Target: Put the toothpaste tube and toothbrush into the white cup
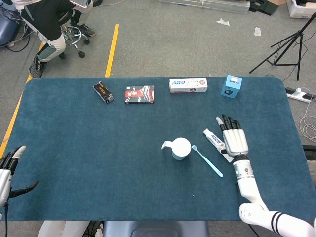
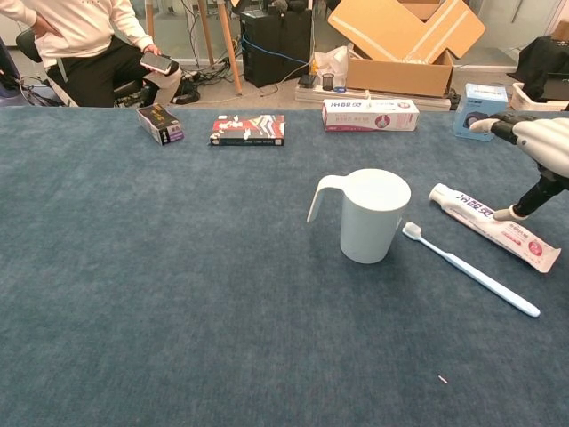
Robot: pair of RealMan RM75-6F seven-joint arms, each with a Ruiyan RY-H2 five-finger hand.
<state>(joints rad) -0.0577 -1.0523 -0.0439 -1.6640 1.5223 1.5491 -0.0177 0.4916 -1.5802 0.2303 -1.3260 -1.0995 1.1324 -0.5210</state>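
Observation:
A white cup [image 1: 180, 148] [image 2: 372, 214] with a handle stands upright mid-table. To its right lies the light blue toothbrush [image 1: 207, 161] [image 2: 470, 269], bristle end by the cup. Beyond it lies the white toothpaste tube [image 1: 216, 141] [image 2: 493, 227], flat on the cloth. My right hand [image 1: 233, 140] [image 2: 538, 151] hovers over the tube's right part with fingers spread and holds nothing; in the chest view its thumb [image 2: 516, 212] reaches down to the tube. My left hand [image 1: 7, 170] sits open at the table's near left corner, far from everything.
Along the far edge stand a small dark box [image 1: 103, 92], a red and black box [image 1: 139, 94], a toothpaste carton [image 1: 188, 85] and a blue box [image 1: 231, 86]. A seated person [image 2: 84, 40] is behind the far left. The blue cloth [image 1: 98, 148] covers the table.

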